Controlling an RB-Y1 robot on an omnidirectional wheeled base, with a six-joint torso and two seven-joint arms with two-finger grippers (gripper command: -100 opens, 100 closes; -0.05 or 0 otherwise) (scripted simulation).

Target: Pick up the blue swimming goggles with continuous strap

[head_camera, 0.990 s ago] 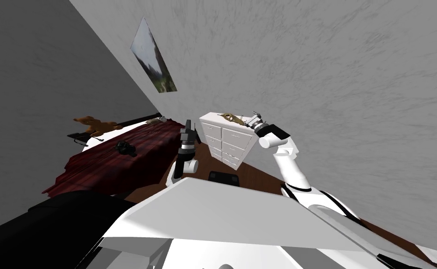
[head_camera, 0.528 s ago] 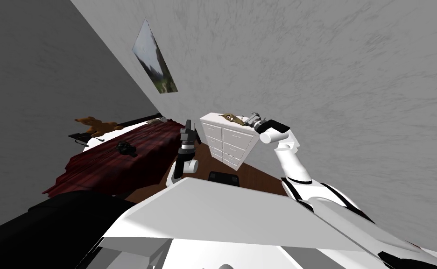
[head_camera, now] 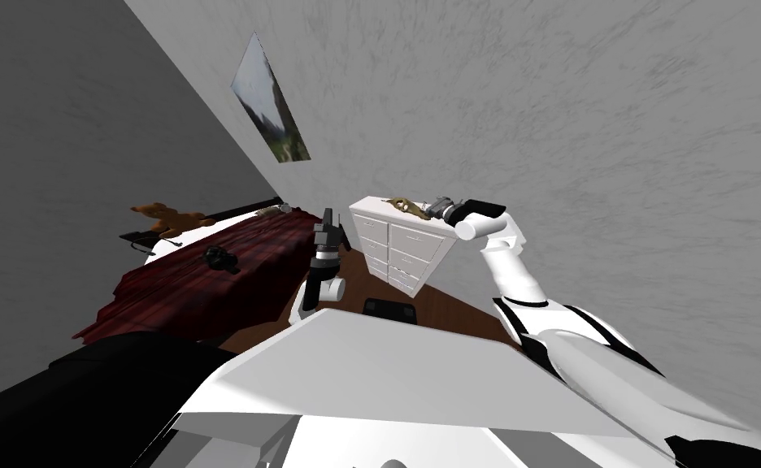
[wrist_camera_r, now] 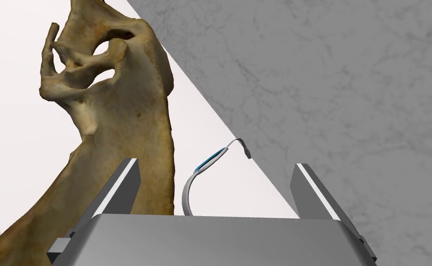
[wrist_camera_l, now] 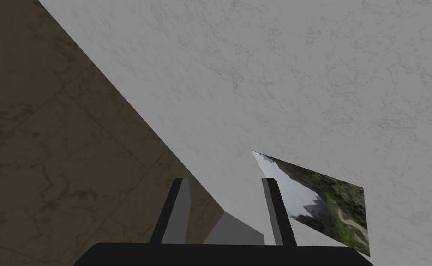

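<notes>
Movement over the last second was all in my right arm: the forearm had kept about the same steep upward slant while the hand moved. My right hand [head_camera: 436,205] had slid further in over the top of the white dresser [head_camera: 395,244] at about 1 o'clock from my chest, nearing the brown bone-like piece [head_camera: 402,203] lying there. I judged that this finished the approach and left me set for the grasp, with the squeeze and the lift not yet done. Seen along the wrist, the right hand [wrist_camera_r: 216,164] was open, its two fingers spread wide with nothing pressed between them. The goggles [wrist_camera_r: 209,161] lay on the dresser [wrist_camera_r: 194,115] close to the edge that met the wall [wrist_camera_r: 349,92]. What I could see of them was a thin grey strap with a short blue stretch, rising from behind the hand's body and running out at 12 o'clock, roughly midway between the fingers. The lenses were hidden. The bone-like piece [wrist_camera_r: 113,115] lay at 10 o'clock of the hand, just beside the strap, and I could not tell whether the finger on that side touched it. I judged the risk to be pinching bone along with strap. My left hand [head_camera: 327,218] was raised at 12 o'clock between the bed [head_camera: 232,268] and the dresser, its fingers [wrist_camera_l: 178,208] apart and empty.
</notes>
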